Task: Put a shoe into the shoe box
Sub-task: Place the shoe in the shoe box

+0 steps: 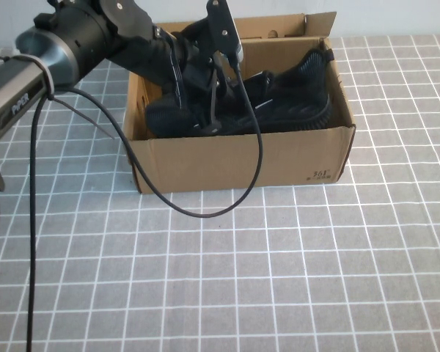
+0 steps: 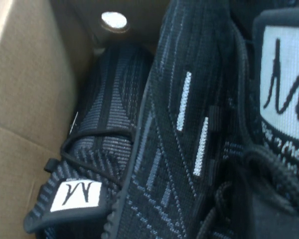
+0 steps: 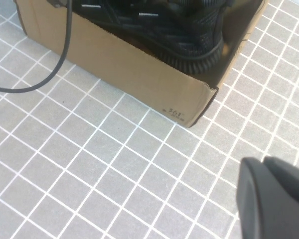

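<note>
I see the left gripper (image 1: 214, 117) reaching down inside the shoe box (image 1: 242, 158), fingers pressed nearly together on the shoe (image 2: 189, 129). The shoe lies in the box beside its mate (image 2: 99, 144). The right gripper (image 3: 276, 199), fingers pressed together, hovers over the gridded mat (image 3: 89, 174) near the box corner.

A table (image 1: 293, 279) covered in a grey surface with a white grid of squares carries everything. Directly on it, toward the far side and a little right of centre, stands the box (image 1: 242, 161), brown corrugated cardboard, its long front wall facing near, small black print at that wall's lower right corner. A black cable (image 1: 205, 213) hangs in a loop in front of this wall, its lowest part on or just above the grid.
</note>
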`<state>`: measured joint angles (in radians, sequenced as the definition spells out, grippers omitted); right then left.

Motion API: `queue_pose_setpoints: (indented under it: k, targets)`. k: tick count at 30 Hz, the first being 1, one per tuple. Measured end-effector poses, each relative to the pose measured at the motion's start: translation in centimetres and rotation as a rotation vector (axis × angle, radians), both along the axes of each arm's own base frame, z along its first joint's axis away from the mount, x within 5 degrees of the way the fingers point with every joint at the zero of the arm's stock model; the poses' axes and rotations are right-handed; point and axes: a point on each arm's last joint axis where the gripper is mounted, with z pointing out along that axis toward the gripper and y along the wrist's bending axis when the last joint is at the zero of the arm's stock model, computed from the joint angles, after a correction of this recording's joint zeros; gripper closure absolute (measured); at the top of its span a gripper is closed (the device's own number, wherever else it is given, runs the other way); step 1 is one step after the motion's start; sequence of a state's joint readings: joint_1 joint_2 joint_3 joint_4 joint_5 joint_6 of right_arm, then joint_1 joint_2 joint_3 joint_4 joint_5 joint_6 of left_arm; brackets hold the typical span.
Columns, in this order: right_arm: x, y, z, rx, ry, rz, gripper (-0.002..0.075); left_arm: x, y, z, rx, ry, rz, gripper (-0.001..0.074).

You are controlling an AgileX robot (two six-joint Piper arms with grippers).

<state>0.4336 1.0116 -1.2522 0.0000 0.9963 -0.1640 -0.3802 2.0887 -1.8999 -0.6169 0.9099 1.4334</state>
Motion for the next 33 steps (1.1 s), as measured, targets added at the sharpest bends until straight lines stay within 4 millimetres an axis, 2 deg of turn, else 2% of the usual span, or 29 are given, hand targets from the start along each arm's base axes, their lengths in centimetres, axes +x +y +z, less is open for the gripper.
queue_pose_setpoints:
  k: [3, 16, 28, 33]
  targets:
    - [0.0, 0.0, 0.0, 0.000, 0.000, 0.000, 0.0742, 0.1, -0.1, -0.3, -0.006, 0.007, -0.004, 0.0708]
    - [0.0, 0.0, 0.0, -0.006, -0.005, -0.003, 0.0742, 1.0, -0.8, -4.0, 0.010, 0.078, -0.010, 0.0710]
    - [0.1, -0.1, 0.0, -0.008, -0.008, -0.004, 0.0742, 1.4, -1.1, -5.5, 0.009, 0.113, 0.005, 0.0711]
    - [0.1, -0.1, 0.0, -0.008, -0.008, -0.004, 0.0742, 1.4, -1.1, -5.5, 0.007, 0.122, 0.011, 0.0711]
